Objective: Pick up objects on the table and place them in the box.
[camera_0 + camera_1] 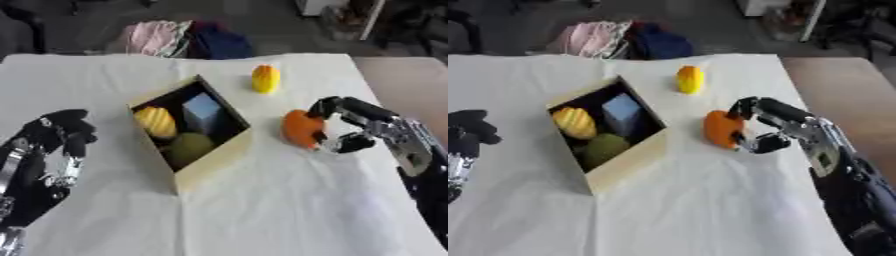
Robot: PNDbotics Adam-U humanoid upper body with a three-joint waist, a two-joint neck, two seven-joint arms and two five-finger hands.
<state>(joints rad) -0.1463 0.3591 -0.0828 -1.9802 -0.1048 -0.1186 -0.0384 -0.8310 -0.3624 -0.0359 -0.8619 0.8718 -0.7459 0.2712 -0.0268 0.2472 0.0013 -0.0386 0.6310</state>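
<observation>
Curling round an orange object [301,128], the right hand [354,127] is seen at 3 o'clock of the box [213,162]. A yellow object [265,78] is placed at 12. The left hand [54,136] is rested at 9, fingers relaxed.

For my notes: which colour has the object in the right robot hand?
Orange object, seen best in the left eye view.

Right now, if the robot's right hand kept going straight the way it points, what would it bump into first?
The right hand, curled round the orange object, points left toward the box. It would likely meet the box's right wall first, though depth is uncertain.
</observation>
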